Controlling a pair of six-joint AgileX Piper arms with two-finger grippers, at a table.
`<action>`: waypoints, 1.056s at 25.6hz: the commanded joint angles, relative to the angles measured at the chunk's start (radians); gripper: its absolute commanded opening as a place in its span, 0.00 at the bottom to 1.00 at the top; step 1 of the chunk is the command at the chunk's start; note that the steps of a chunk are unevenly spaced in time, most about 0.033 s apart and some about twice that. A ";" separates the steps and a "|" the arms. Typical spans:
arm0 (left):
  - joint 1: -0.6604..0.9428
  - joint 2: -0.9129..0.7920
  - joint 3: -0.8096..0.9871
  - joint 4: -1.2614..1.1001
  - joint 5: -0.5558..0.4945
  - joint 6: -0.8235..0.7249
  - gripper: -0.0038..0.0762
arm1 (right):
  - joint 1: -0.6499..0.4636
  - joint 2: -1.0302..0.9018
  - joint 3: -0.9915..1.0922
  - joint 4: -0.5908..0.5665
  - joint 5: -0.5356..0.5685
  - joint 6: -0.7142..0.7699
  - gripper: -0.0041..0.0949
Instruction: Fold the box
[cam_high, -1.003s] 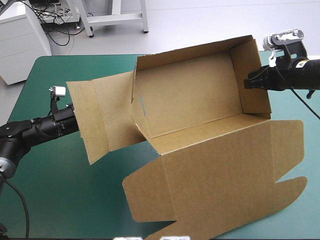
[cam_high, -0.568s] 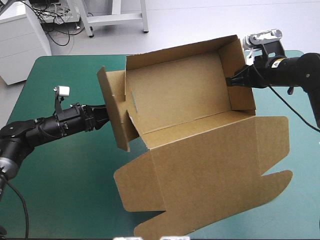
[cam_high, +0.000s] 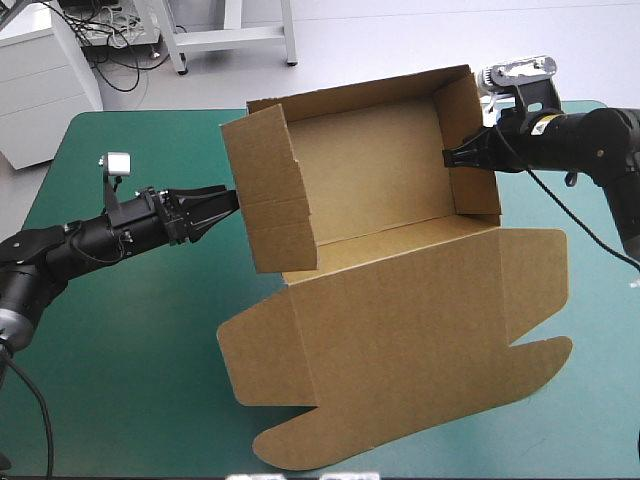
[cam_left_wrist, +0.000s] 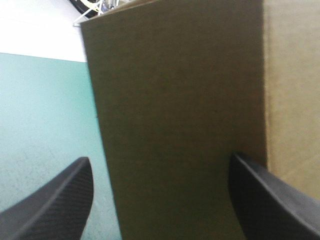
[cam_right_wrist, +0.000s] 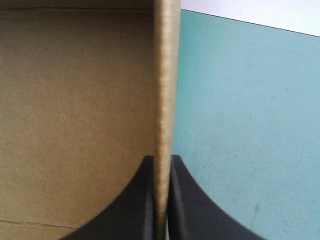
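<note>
Left claw (cam_high: 228, 200): open and holding nothing. Its two black fingers (cam_left_wrist: 55, 210) stand well apart, and their tips are at the outer face of the left end wall (cam_high: 268, 195) of the box (cam_high: 370, 180). I cannot tell whether they press on it.
Right claw (cam_high: 447, 158): all but shut on the box's right end wall (cam_high: 472, 140). One black finger (cam_right_wrist: 132, 200) is on the inner face and the other on the outer face, with the board's edge nipped between them.
Left end wall: raised and roughly upright, with creases across its lower part. In the left wrist view its plain outer face fills the space ahead of the claw.
Right end wall: raised, and gripped partway up at the box's right side.
Box: brown board in the form of an open tray, with its far long wall and both end walls standing. The inner floor shows in the high view.
Lid (cam_high: 400, 340): open, spread flat from the box's near long wall toward the camera. It has a side flap at each end and a rounded tuck flap along its outer edge.
Table (cam_high: 130, 330): the teal-green cover is under the box and shows bare to the left and right of it.
</note>
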 joint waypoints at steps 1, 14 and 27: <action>-0.040 -0.023 -0.076 -0.087 0.107 -0.007 0.72 | 0.022 -0.033 -0.025 0.030 -0.086 0.021 0.03; -0.141 0.001 -0.119 0.014 -0.083 -0.066 0.72 | 0.138 -0.033 -0.025 -0.164 -0.160 0.233 0.03; -0.414 0.037 -0.477 0.941 -0.443 -0.791 0.72 | 0.138 -0.025 -0.025 -0.191 -0.158 0.299 0.03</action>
